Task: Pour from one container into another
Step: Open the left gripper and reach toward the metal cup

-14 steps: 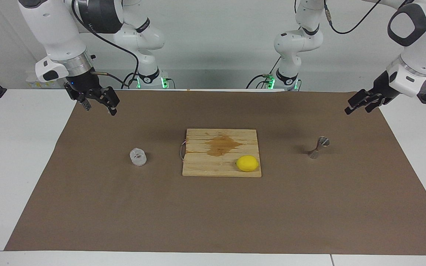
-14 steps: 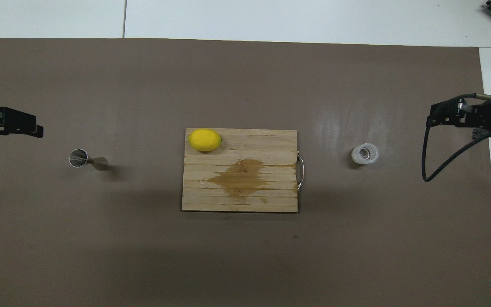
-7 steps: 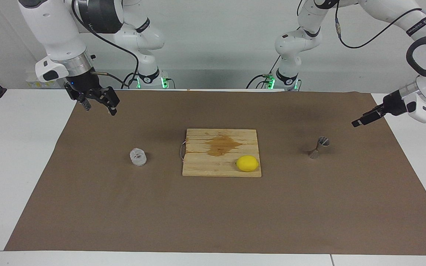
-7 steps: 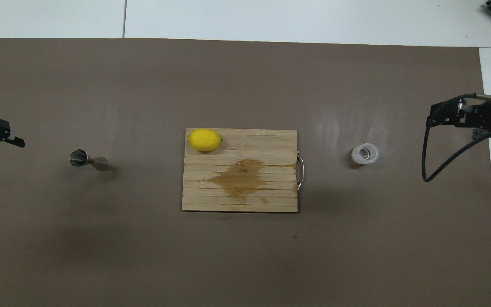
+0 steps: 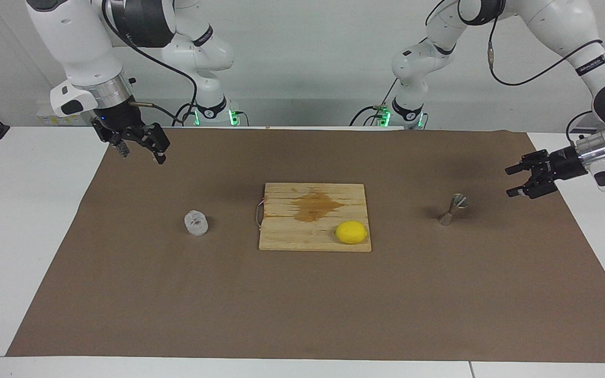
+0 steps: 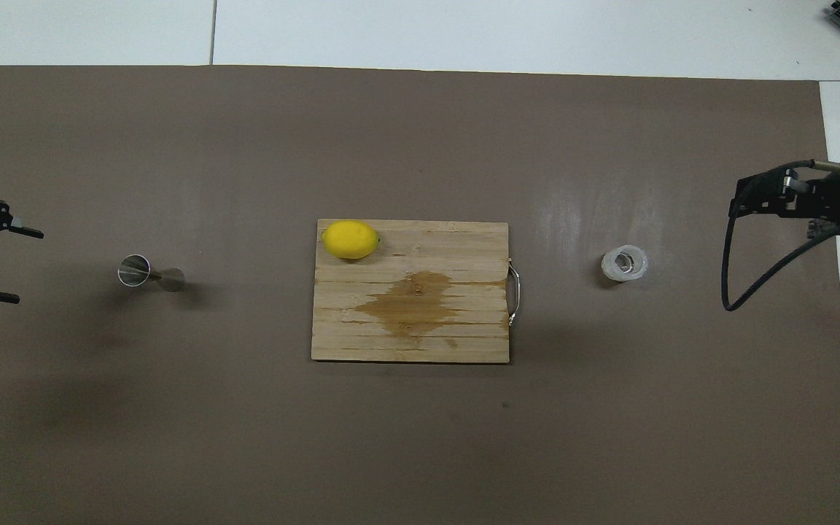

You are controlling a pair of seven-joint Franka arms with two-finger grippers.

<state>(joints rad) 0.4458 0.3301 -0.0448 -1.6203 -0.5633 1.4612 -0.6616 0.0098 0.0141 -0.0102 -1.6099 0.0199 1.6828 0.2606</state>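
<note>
Steel jigger [image 5: 452,209] stands upright, long axis vertical, on bench mat toward left arm's end. Left end effector [image 5: 514,181] wide open, empty, near it. Clear cup [image 5: 196,222] upright toward right arm's end; right end effector [image 5: 139,149] waits open, empty.

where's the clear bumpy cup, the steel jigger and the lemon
small clear bumpy-walled cup [image 5: 196,223], facing view, on its side wall
shiny steel hourglass jigger [image 5: 452,209], facing view, on its narrow waist
yellow lemon [image 6: 350,239], overhead view, on the middle of its rind

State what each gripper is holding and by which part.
Nothing is held. The left gripper is open beside the steel hourglass jigger; the right gripper is empty above the brown mat.
</note>
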